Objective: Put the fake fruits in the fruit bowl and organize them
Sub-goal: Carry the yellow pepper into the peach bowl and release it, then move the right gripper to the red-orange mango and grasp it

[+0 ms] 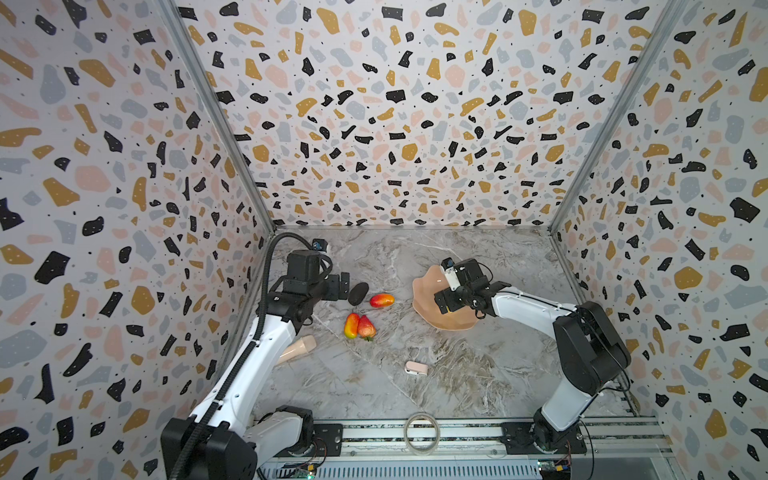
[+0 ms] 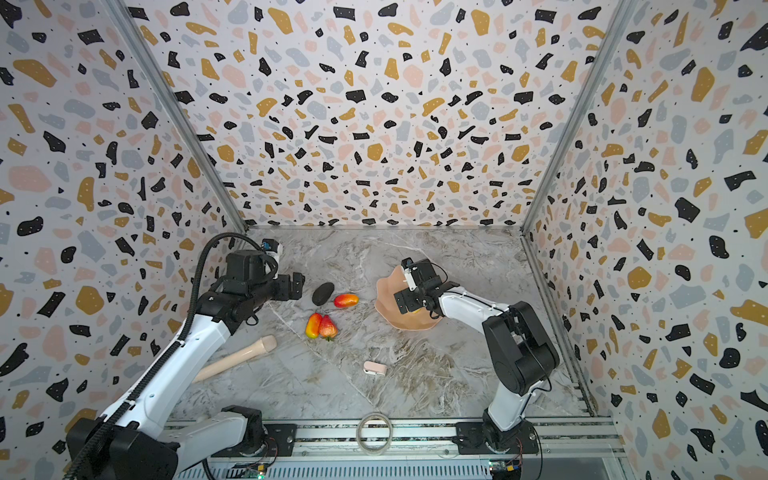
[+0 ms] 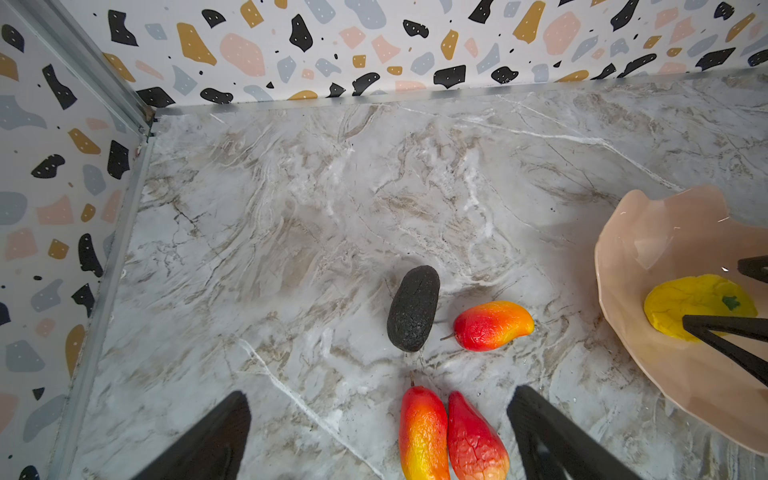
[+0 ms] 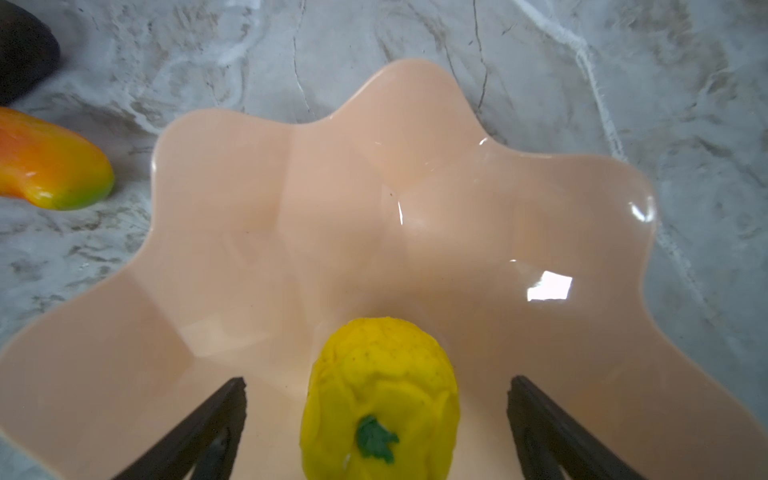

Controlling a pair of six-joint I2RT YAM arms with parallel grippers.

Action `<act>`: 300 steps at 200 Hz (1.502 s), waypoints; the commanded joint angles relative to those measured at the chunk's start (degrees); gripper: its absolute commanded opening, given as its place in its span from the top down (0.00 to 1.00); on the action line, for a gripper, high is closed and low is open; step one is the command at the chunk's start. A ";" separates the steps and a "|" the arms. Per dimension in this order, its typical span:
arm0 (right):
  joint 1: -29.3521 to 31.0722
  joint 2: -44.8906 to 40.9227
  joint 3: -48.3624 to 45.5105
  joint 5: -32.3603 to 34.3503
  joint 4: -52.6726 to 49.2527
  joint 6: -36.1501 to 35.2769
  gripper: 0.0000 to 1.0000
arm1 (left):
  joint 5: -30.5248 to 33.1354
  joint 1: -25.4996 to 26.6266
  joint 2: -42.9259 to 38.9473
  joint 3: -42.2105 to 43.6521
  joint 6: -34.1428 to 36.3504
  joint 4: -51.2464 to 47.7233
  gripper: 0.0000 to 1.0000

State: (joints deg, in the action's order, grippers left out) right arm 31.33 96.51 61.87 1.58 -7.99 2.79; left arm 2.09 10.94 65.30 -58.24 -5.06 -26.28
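1. The right gripper (image 4: 376, 380) hangs over the fruit bowl (image 4: 332, 187) with its jaws spread wide. The yellow citrus (image 4: 382, 365) lies on the bowl floor between them, clear of both fingers and gripped by nothing.
2. The bowl sits just right of the middle of the table (image 1: 457, 374), in the far half. The citrus is the only fruit in it, and most of the dish is bare.
3. Four fruits are out on the table, left of the middle. The black oval (image 1: 358, 293) has a mango (image 1: 382, 300) just beside it. Nearer the front edge, a second mango (image 1: 351, 325) touches the strawberry (image 1: 367, 327), side by side.
4. Here's the hinge — all four lie on the left arm's side. The left gripper (image 3: 379, 392), jaws wide and empty, hovers just beside the black oval on its left-edge side, well apart from the bowl.
5. On axes, the touching pair run roughly front to back, while the lone mango lies crosswise, pointing toward the bowl.
6. My call: the left arm is nearer to every remaining fruit. The touching pair look awkward — fingers closing on one could nudge the other.
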 commanded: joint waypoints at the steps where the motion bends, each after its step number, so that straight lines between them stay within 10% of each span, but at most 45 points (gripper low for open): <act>1: 2.99 -5.77 5.71 -0.12 -1.93 -3.90 0.01 | 0.46 0.04 -0.79 -2.41 1.10 -0.63 0.00; 143: 13.14 24.53 32.74 -13.79 -2.96 -23.26 0.01 | 0.49 0.06 0.28 -3.45 0.58 -1.19 0.00; 300: 14.37 33.66 37.74 -17.58 -4.19 -22.09 0.39 | 1.25 0.07 -0.67 -3.46 0.70 -1.73 0.00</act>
State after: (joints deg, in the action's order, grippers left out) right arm 45.63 131.20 98.02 -15.00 -10.92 -19.57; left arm 2.87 10.94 65.30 -60.05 -4.91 -28.36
